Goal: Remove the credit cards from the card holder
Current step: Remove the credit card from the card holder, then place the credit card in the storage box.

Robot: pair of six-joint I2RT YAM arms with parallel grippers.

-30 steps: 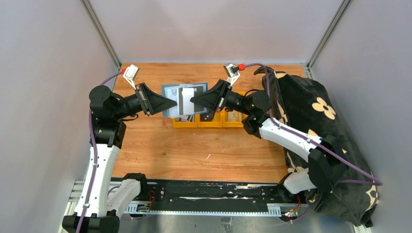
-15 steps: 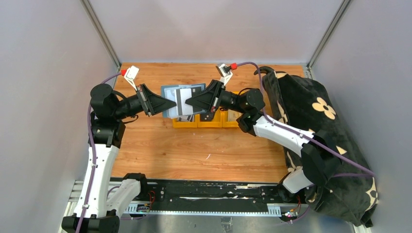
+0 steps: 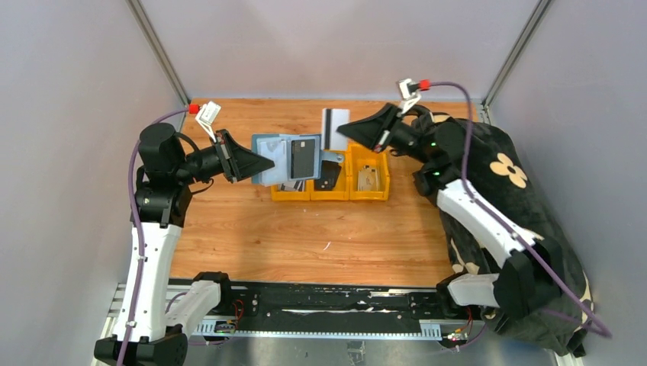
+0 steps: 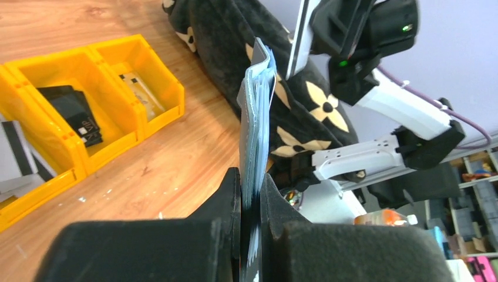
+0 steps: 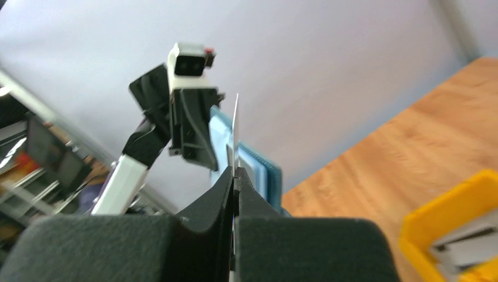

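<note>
Top external: flat slate-blue card holder (image 3: 268,157), upright

Plain grey walls (image 3: 328,46) close in a wooden table (image 3: 305,229); metal posts (image 3: 158,49) stand in its two far corners; the light is even.

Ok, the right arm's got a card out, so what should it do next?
Probably carry the card down into one of the yellow bins and release. The right gripper holds it pinched, clear of the holder, which the left gripper grips with a dark card left inside.
</note>
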